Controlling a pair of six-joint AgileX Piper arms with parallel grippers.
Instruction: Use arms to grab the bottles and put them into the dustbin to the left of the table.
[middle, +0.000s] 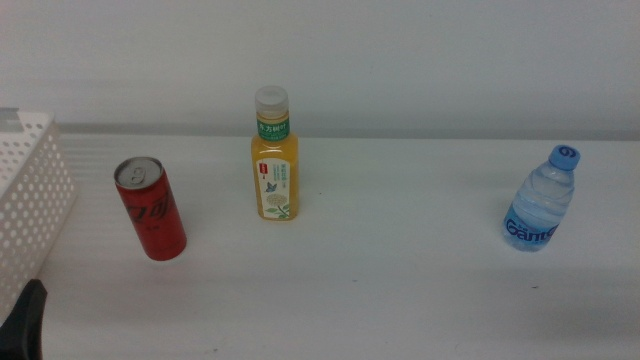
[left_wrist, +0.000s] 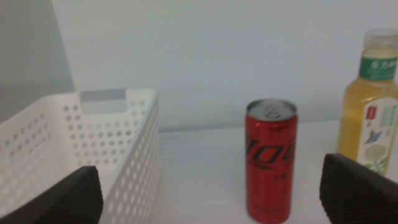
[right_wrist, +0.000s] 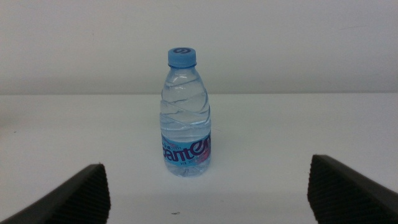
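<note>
Middle view: two bottles and a can upright on the white table (middle: 400, 290), none binned yet. Orange juice bottle (middle: 274, 160) is the landmark: red can (middle: 151, 208) stands to its left, well apart, and the perforated white dustbin (middle: 30, 190) is further left past the can; blue-capped water bottle (middle: 541, 199) is far to its right. Only a dark tip of the left gripper (middle: 25, 318) shows, below the dustbin. Left wrist view: left gripper (left_wrist: 211, 194) jaws spread wide, holding nothing, with the can (left_wrist: 269, 160) between them and ahead, juice bottle (left_wrist: 372, 102) to the right of the can, dustbin wall (left_wrist: 134, 155) on the can's other side. Can looks rigid, smooth, likely slippery; grip mid-body. Right wrist view: right gripper (right_wrist: 208, 191) wide open, empty, centred on the water bottle (right_wrist: 186, 115). Thin plastic, probably light and squashy; take it around the labelled lower body.
</note>
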